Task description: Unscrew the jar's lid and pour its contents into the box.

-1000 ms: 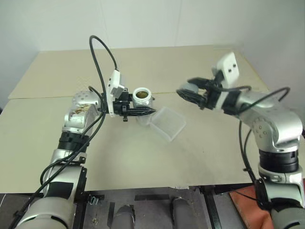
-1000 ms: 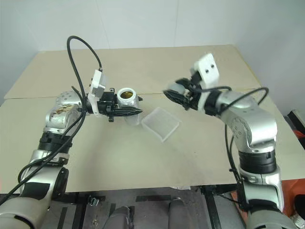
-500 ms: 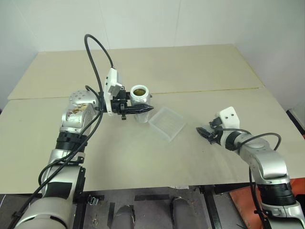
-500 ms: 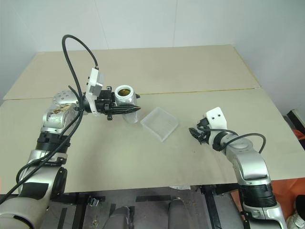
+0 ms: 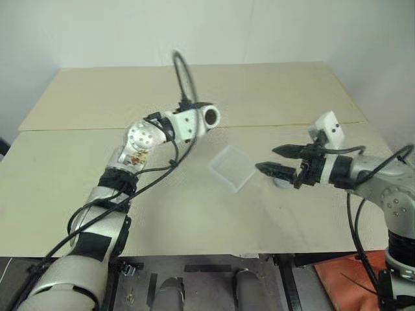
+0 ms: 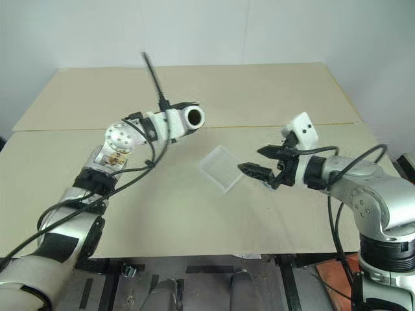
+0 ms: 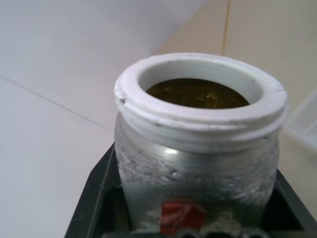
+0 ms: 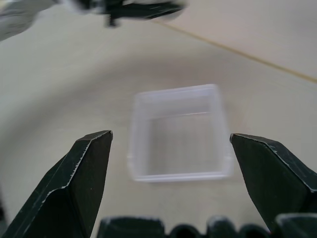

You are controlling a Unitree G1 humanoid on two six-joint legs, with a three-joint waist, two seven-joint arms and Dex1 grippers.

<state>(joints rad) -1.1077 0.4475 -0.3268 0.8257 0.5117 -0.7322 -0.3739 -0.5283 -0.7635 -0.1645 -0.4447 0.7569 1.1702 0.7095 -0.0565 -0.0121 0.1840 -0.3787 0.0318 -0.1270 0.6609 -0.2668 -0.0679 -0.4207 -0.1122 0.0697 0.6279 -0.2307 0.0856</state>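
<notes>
The box (image 5: 232,168) lies flat on the table (image 5: 194,214), and everything else is placed from it. The left gripper (image 7: 190,218) is clamped on the jar (image 5: 209,116), which hangs in the air up and to the left of the box, tipped onto its side so its open mouth faces roughly toward the box. In the left wrist view a white threaded rim rings the mouth and something dark yellowish sits inside. The right gripper (image 5: 277,161) hovers just right of the box, fingers spread wide and empty, pointing at it. A small greyish disc under that gripper may be the lid (image 5: 280,183); it is too blurred to be sure.
</notes>
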